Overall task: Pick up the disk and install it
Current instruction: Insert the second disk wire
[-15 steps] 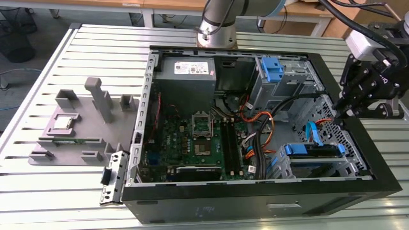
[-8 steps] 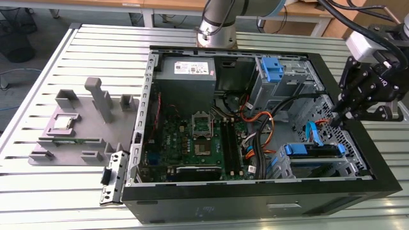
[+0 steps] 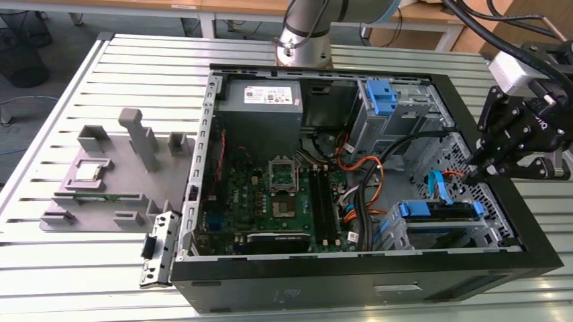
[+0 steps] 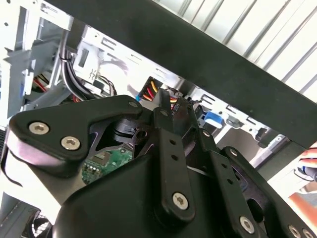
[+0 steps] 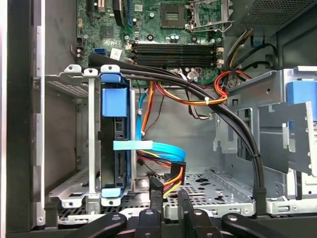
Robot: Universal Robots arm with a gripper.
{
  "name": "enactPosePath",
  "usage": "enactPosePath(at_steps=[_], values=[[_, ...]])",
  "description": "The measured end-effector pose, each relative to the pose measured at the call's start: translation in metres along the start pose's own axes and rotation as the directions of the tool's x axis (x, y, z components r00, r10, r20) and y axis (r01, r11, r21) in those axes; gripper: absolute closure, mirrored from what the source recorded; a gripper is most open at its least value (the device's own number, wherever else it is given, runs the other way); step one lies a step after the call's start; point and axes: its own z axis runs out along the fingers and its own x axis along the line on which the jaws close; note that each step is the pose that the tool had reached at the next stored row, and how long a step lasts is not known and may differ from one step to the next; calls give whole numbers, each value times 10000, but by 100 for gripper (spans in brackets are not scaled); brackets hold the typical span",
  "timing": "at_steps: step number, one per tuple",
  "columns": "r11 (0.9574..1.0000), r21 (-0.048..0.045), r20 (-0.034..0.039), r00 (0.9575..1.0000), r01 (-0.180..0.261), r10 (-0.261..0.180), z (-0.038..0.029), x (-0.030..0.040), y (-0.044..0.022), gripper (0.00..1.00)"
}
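Observation:
The disk (image 3: 436, 210), dark-edged in its blue plastic carrier, sits on edge in the metal drive cage at the near corner of the open computer case on the exterior view's right. In the first wrist view the disk (image 5: 115, 144) stands in the cage slot with a light-blue cable running from its side. My gripper (image 3: 486, 176) hangs over the case's rim on the exterior view's right, above and beside the cage and apart from the disk. Its black fingers (image 5: 156, 198) are drawn close together with nothing between them. The gripper (image 4: 166, 109) points into the case.
A second blue carrier (image 3: 380, 98) sits in the far drive bay (image 5: 300, 110). Black, orange and red cable bundles (image 5: 218, 106) cross the case between the motherboard (image 3: 273, 194) and the cages. The grey power supply (image 3: 260, 96) is at the back. A grey fixture (image 3: 117, 174) lies beside the case.

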Motion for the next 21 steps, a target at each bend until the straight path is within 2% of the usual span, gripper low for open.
enactPosePath(at_steps=[4, 9, 17, 21], values=[[10000, -5, -52, 10000, -21, 21, 14, 27, 0, 72], [10000, 0, -154, 9999, -42, 42, 33, 47, 7, 72], [10000, 0, -159, 9999, -40, 40, 46, 94, 86, 72], [10000, 36, -159, 9999, -38, 38, 47, 120, 159, 72]])
